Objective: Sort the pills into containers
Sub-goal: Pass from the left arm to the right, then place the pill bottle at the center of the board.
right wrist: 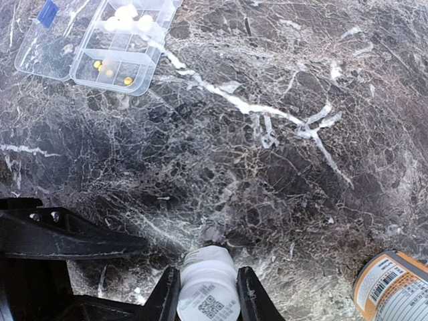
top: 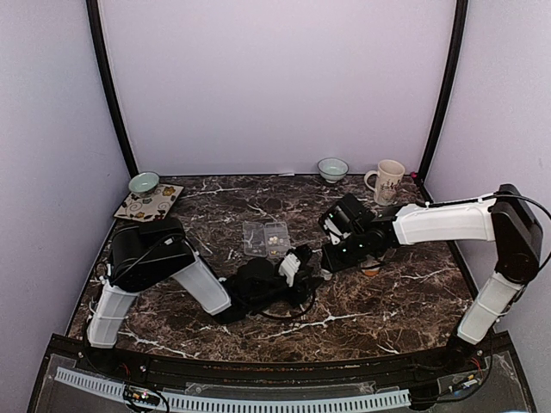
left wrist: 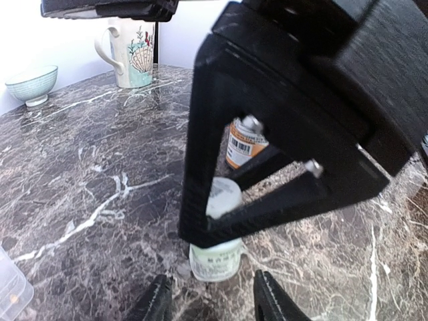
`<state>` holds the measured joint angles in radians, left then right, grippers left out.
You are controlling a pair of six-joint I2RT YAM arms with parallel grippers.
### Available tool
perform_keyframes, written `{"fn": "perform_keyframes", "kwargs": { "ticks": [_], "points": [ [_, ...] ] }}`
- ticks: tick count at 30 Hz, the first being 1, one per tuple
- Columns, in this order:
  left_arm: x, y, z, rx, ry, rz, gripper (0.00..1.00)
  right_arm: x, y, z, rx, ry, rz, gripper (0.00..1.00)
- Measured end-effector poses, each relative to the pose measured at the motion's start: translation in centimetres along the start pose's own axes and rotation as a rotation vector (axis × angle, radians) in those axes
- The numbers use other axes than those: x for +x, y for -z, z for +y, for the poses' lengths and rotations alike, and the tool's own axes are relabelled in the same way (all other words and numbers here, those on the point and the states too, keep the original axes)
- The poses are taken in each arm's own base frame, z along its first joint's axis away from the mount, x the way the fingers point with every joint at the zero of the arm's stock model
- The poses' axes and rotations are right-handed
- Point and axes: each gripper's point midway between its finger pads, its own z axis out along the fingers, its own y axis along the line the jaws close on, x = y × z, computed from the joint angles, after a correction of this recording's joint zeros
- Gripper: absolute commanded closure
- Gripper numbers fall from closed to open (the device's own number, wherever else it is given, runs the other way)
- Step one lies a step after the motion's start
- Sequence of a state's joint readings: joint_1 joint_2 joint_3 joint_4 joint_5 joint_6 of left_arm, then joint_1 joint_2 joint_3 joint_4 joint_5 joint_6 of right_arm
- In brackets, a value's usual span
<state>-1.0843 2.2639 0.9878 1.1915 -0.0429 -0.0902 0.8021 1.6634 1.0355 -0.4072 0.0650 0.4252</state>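
Right gripper (right wrist: pixel 207 274) clamped on a small white bottle (right wrist: pixel 208 297); left gripper (left wrist: pixel 210 294) open.
The bottle stands upright on the desk (right wrist: pixel 301 167), and the left gripper's empty jaws are spread just in front of it. An orange bottle (right wrist: pixel 391 287) stands near. Farther off lies the clear pill box (right wrist: pixel 107 47), lid open, with pills (right wrist: pixel 127 15) in its compartments.

Bare table (top: pixel 267 200) is left at twelve o'clock of the pill box (top: pixel 265 238). Four o'clock is barred by the left gripper (left wrist: pixel 212 302), the right gripper (right wrist: pixel 207 297) with its white bottle (right wrist: pixel 208 264), and an orange bottle (right wrist: pixel 391 284).
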Motion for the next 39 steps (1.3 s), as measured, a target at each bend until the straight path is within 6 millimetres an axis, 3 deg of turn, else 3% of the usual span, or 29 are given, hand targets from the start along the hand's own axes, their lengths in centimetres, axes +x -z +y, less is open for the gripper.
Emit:
{"fn": "perform_keyframes", "kwargs": {
  "ticks": [11,23,31,39],
  "points": [
    [-0.8,1.5,-0.6,0.012,-0.011,-0.008,0.56,0.3,-1.0,-0.6,0.043,0.016,-0.023,0.89],
    [-0.9,3.1,-0.8,0.016,-0.03,-0.003,0.56,0.0,-1.5,0.2,0.09,0.052,-0.122,0.88],
    [-1.2,3.5,-0.9,0.02,-0.037,-0.009,0.56,0.0,-1.5,0.3,0.103,0.039,-0.152,0.72],
    [-0.8,3.7,-1.1,0.024,-0.038,0.001,0.56,0.4,-1.6,0.2,0.107,0.03,-0.149,0.65]
  ]
}}
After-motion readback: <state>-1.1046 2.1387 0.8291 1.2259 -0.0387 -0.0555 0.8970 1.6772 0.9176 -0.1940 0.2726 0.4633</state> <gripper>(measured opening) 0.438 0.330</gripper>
